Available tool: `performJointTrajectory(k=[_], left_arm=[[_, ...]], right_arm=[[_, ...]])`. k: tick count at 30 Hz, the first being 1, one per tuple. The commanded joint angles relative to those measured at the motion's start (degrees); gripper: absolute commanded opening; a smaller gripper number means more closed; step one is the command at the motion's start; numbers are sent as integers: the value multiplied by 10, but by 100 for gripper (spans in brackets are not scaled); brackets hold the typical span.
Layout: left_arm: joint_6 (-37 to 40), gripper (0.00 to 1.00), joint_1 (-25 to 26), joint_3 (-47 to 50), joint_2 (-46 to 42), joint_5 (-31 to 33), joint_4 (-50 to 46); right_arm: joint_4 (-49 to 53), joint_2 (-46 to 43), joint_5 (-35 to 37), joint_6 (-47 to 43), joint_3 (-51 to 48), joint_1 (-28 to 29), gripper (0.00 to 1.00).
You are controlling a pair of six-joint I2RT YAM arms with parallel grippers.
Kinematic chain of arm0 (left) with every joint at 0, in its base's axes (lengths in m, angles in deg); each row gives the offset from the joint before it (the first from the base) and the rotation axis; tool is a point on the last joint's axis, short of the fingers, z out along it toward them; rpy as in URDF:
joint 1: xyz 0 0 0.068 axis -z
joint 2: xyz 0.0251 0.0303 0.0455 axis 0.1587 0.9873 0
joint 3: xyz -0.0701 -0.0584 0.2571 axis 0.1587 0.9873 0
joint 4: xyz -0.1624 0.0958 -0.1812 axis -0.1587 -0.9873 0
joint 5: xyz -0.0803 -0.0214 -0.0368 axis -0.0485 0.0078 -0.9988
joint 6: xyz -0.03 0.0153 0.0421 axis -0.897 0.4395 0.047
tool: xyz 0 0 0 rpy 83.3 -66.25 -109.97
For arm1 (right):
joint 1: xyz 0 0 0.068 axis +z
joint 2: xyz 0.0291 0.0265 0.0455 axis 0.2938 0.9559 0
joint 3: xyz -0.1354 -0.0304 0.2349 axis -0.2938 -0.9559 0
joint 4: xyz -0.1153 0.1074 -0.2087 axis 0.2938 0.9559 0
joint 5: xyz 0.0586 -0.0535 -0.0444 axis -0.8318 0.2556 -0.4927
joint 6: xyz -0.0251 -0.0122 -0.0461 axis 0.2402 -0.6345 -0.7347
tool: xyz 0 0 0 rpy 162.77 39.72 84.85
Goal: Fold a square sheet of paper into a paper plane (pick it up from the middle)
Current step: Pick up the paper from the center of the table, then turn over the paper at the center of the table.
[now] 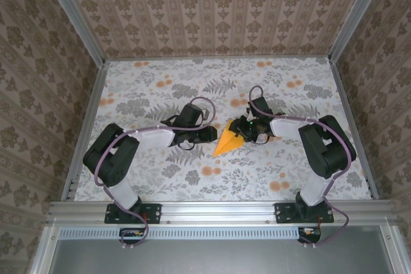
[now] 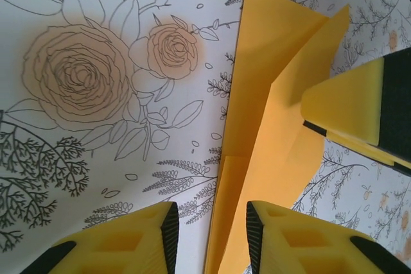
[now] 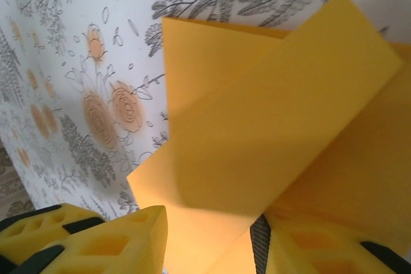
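Observation:
The square sheet of paper (image 1: 228, 143) is orange-yellow and folded into a pointed wedge, the shape of a paper plane. It lies on the floral cloth mid-table, tip toward the near edge. My left gripper (image 1: 210, 135) is at its left side and my right gripper (image 1: 246, 133) at its right. In the left wrist view the paper (image 2: 276, 94) has a raised flap, and its long left edge runs between the open left gripper (image 2: 209, 213) jaws. A right finger (image 2: 350, 104) rests at its right edge. In the right wrist view a raised flap of paper (image 3: 270, 113) passes between the parted right gripper (image 3: 209, 222) jaws.
The floral cloth (image 1: 160, 94) covers the table inside an aluminium frame (image 1: 218, 210) along the near edge. Rails (image 1: 87, 126) run down the left and right sides. Patterned walls (image 1: 212, 11) close in the back and both sides.

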Motion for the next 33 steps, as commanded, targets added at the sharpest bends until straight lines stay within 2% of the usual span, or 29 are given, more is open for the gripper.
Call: performJointTrajectory(k=[1, 5, 8, 10, 14, 18, 20, 26, 33], left_arm=[[-19, 37, -7, -6, 8, 6, 12], [-30, 40, -17, 3, 2, -1, 20], [-35, 46, -27, 14, -12, -5, 22], [-37, 53, -35, 27, -28, -3, 24], [-29, 68, -46, 50, -65, 8, 23], [-19, 84, -62, 69, -107, -1, 13], [-16, 99, -71, 76, -126, -13, 11], [-32, 100, -95, 96, -179, -87, 51], [-122, 100, -106, 125, -198, -210, 189]], right_arm=[[-39, 12, -36, 14, 5, 7, 39], [-69, 19, -48, 24, -5, 14, 32], [-91, 23, -47, 29, -19, 19, 27], [-105, 24, -44, 31, -29, 22, 25], [-146, 19, -50, 31, -47, 24, 12], [-202, -18, -79, 20, -57, 24, 8], [-218, -37, -110, 5, -51, 24, 8], [-268, -58, -218, 8, -20, 19, 7], [-334, -55, -264, 75, 4, 18, 8]])
